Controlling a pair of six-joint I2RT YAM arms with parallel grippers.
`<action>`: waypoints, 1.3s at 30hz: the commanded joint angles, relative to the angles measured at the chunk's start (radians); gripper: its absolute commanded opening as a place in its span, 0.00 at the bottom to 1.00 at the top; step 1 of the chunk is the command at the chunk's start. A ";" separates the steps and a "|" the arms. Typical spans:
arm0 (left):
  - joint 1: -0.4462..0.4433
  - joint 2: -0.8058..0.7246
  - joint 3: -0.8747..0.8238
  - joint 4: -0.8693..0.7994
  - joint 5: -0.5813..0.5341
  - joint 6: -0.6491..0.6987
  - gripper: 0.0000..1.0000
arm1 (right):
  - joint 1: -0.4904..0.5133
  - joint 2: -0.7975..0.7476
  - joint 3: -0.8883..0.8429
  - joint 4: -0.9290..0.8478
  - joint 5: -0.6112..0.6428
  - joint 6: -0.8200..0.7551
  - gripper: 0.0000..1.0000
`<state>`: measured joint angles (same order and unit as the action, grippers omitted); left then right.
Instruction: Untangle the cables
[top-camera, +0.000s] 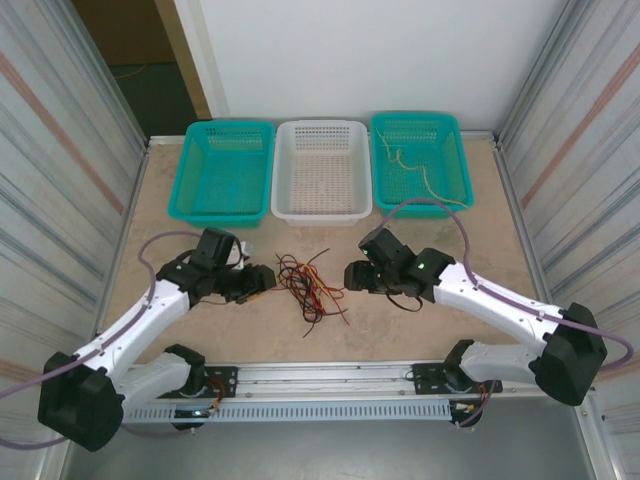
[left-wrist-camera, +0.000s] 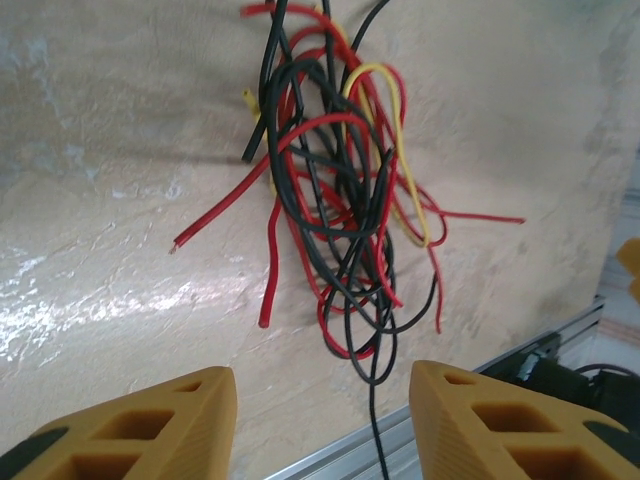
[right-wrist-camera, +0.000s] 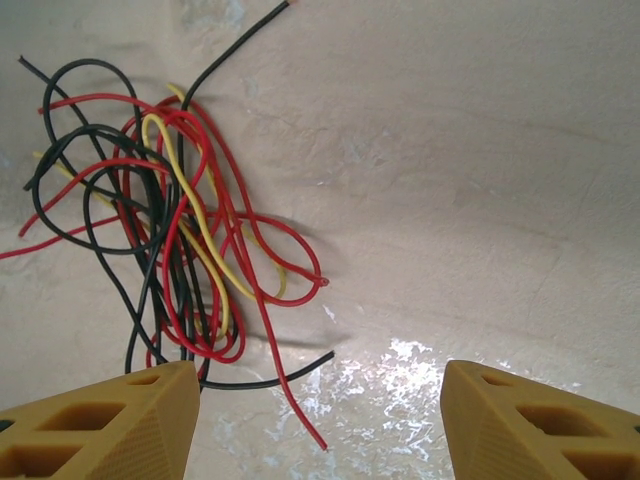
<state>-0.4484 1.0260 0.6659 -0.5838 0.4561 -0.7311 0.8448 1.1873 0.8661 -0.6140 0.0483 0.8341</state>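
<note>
Lying in one knotted heap on the table (top-camera: 400, 330), the cables (top-camera: 308, 285), red, black and yellow, sit between the two claws. The left claw (top-camera: 262, 281) is spread and empty, with the heap just ahead of its fingertips and one black strand trailing toward the gap. The right claw (top-camera: 352, 276) is likewise released, with the heap ahead of it and off to one side. A pinch into the dense middle could catch several strands at once. Pulling then would tighten the knot or drag the whole bundle.
</note>
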 joint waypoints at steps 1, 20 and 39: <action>-0.036 0.011 0.051 -0.047 -0.077 0.036 0.49 | 0.003 -0.005 0.038 -0.020 0.044 0.014 0.63; -0.047 0.063 0.130 -0.173 -0.150 0.215 0.44 | -0.007 0.008 0.049 -0.014 0.029 0.029 0.61; -0.053 0.257 0.218 -0.088 -0.131 0.219 0.32 | 0.019 0.144 0.124 0.062 -0.050 -0.005 0.55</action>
<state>-0.4931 1.2831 0.8513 -0.6750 0.3134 -0.5198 0.8528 1.3109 0.9459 -0.5529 0.0193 0.8520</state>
